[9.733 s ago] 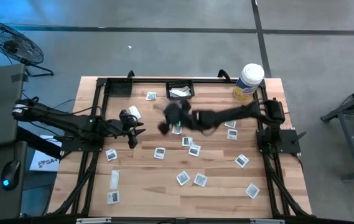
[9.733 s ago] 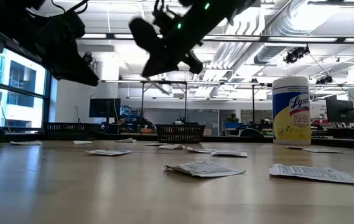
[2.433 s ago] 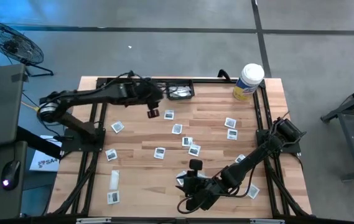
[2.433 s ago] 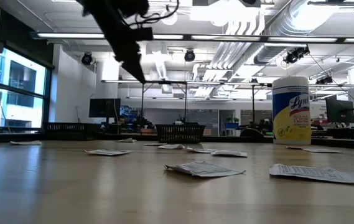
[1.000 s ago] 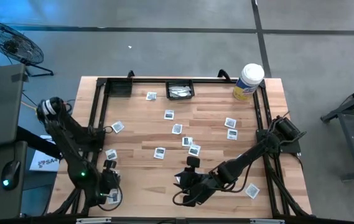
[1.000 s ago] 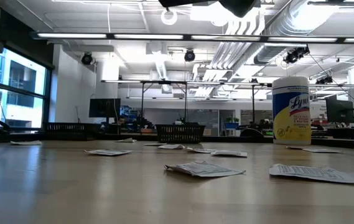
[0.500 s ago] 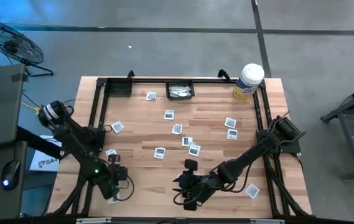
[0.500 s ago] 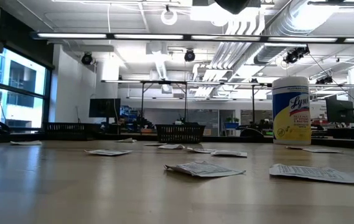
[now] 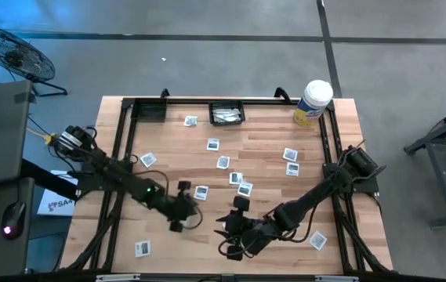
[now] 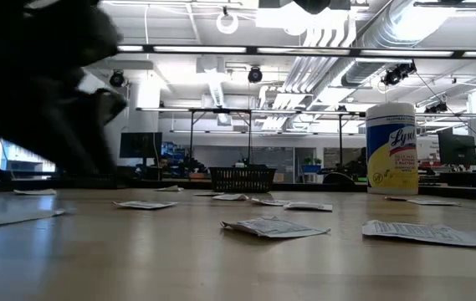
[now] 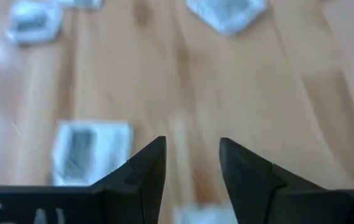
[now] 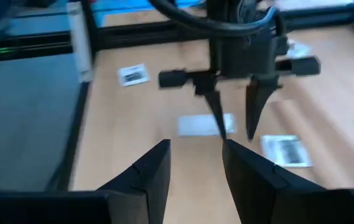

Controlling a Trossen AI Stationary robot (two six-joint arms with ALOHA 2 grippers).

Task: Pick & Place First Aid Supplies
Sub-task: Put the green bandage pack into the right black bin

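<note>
Square white flat packets with dark printed centres (image 9: 213, 144): eleven lie uncovered on the one wooden table (image 9: 277, 125) in the high view; any beneath the arms cannot be counted. Narrow white strip (image 12: 201, 124): one, seen in the right wrist view. Black wire baskets (image 9: 226, 112): two, at the far edge. Large white cylindrical tub with a yellow label (image 9: 313, 102): one. Dark jointed robot arms (image 9: 121, 176): two.

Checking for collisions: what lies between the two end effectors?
In the right wrist view, only bare wood lies between the left end effector and right end effector.
</note>
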